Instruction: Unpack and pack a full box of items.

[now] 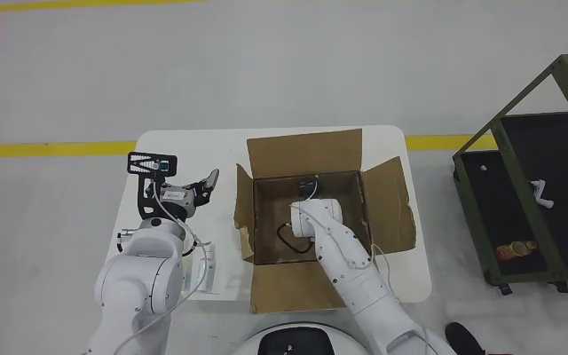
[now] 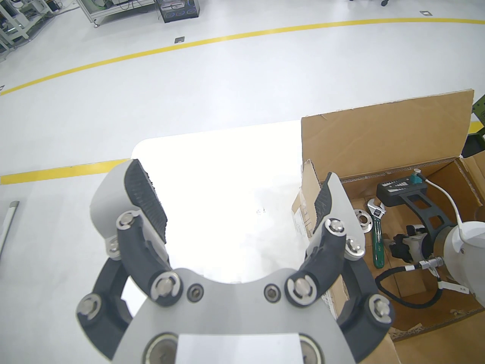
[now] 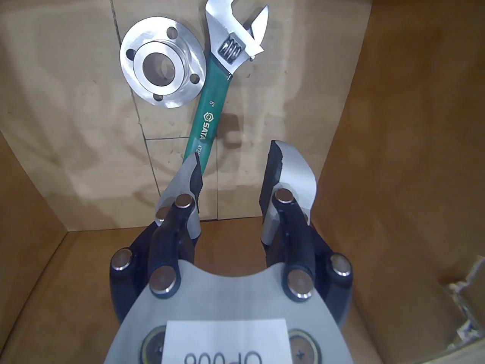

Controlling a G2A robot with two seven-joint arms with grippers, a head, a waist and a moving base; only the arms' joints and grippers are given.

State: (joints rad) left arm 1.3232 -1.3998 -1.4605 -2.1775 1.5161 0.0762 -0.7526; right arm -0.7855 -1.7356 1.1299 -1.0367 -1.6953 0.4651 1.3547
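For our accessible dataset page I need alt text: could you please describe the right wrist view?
The open right gripper is inside a cardboard box, close to the green handle of an adjustable wrench lying on the box floor. A round metal flange lies beside the wrench's head.

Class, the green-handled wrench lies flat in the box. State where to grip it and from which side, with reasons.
Probably mid-handle on the wrench, from straight above, jaws across it: it lies flat on the box floor, the handle is slim, and the flange crowds the head.

green cart (image 1: 493, 200), yellow floor line (image 1: 67, 148)
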